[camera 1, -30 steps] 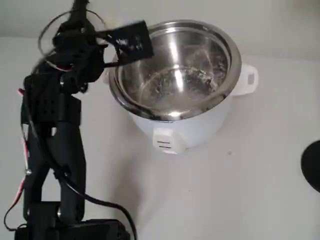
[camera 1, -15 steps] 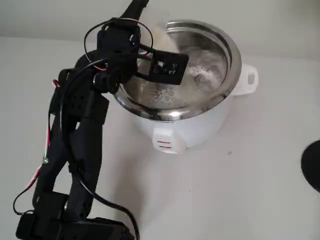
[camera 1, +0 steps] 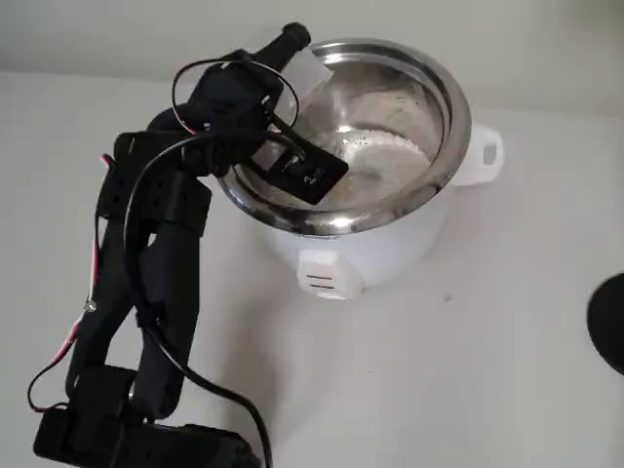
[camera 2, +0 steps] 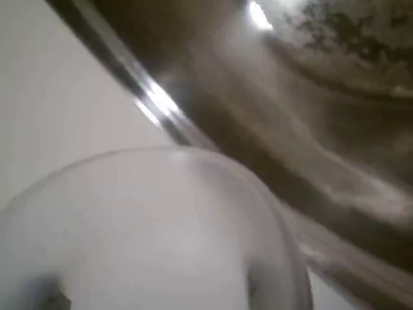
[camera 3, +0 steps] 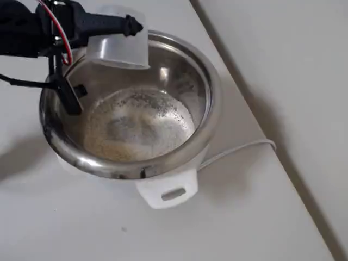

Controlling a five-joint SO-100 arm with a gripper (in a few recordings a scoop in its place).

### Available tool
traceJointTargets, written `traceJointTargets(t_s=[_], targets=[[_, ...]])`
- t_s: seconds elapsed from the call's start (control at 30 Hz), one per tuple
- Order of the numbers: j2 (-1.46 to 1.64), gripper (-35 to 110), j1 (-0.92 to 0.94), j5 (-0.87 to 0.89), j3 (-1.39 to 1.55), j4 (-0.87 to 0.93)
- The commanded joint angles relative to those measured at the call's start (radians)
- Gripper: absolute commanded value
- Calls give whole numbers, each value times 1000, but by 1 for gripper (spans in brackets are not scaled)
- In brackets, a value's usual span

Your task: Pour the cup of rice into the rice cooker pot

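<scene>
One cup (camera 3: 118, 44) clamped in my gripper (camera 3: 111, 30), tipped over the rice cooker pot (camera 3: 209, 95) rim. Rice (camera 3: 136, 125) mostly landed inside, I judge. Next: confirm it's empty, then withdraw upright.

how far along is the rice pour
Mostly done: fine white rice covers the bottom of the shiny round steel rice cooker pot. In hand: the gripper holds the small translucent plastic cup tipped over the pot's rim, mouth inward. No grains show in the cup, though it is blurry. Left: righting the cup and pulling it away.
</scene>
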Motion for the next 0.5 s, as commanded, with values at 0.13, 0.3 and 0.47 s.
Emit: traceJointTargets(t_s=[0.13, 0.3, 0.47], targets=[[-20, 10, -34, -574, -221, -46], [-2, 10, -173, -1213, -209, -17], [66, 11, -304, -1618, -71, 31]])
